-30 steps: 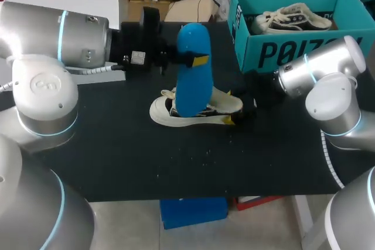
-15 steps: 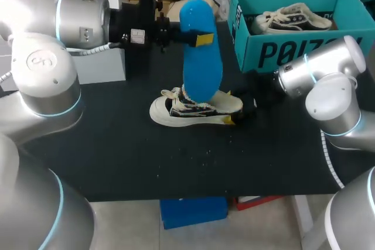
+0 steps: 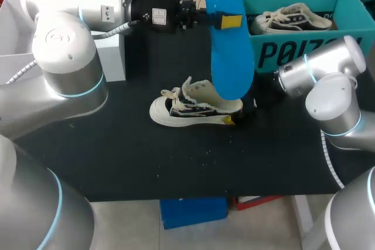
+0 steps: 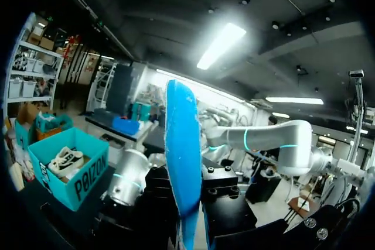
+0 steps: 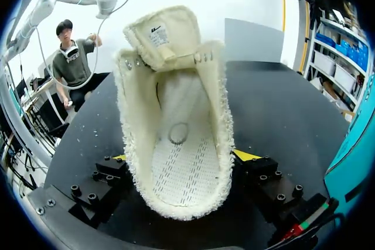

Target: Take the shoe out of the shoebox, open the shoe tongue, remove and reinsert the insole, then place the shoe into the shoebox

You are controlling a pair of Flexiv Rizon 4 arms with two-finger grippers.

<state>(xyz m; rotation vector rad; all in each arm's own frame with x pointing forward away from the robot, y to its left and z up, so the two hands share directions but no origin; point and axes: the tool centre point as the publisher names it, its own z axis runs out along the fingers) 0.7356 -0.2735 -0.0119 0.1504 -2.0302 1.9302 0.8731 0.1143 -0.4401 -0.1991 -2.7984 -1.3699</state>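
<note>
A cream low sneaker [image 3: 196, 106] lies on the black table [image 3: 176, 162], its tongue [image 5: 161, 36] pulled up and its inside [image 5: 181, 162] bare. My right gripper [image 3: 241, 111] is shut on the shoe's [image 5: 176, 133] heel, with a yellow fingertip [image 5: 246, 155] against each side. Above and right of the shoe hangs the blue insole [image 3: 229, 45], clear of it, with my left gripper [image 3: 225, 21] shut on it. In the left wrist view the insole [image 4: 183, 162] stands edge-on between the black fingers. The teal shoebox [image 3: 304, 51] sits at the back right.
A second sneaker [image 3: 293, 19] lies inside the shoebox [image 4: 70, 171]. A white box [image 3: 114, 57] stands at the back left behind my left arm. Bare table lies in front of the shoe.
My left arm has lifted the blue insole up and to the right, out of the shoe. The shoe and my right gripper have stayed put.
</note>
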